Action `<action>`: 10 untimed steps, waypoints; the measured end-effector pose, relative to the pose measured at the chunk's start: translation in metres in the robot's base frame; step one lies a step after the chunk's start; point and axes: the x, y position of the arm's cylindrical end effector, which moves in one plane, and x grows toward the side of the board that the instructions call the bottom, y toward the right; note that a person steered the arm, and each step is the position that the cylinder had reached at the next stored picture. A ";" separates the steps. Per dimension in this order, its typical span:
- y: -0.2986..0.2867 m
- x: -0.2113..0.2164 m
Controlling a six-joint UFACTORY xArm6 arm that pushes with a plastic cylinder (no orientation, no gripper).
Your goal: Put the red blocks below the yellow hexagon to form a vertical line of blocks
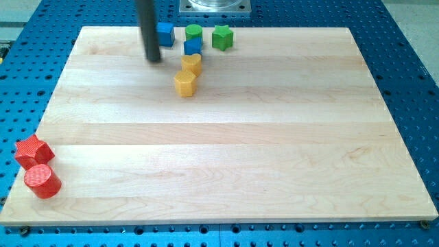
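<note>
A red star block (33, 151) and a red cylinder (42, 181) sit together at the board's bottom-left corner, the star partly over the left edge. Two yellow blocks stand near the top centre: the lower one (185, 83) looks hexagonal, the upper one (191, 64) has a shape I cannot make out. They touch in a short diagonal. My tip (152, 59) rests on the board to the upper left of the yellow blocks, far from the red blocks. The rod partly hides a blue block (165, 34).
A second blue block (193, 46) sits just above the upper yellow block. A green cylinder (194, 31) and a green star (221, 37) stand along the top edge. The wooden board (226, 151) lies on a blue perforated table (411, 75).
</note>
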 end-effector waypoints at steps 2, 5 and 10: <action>-0.144 0.139; -0.144 0.240; 0.012 0.166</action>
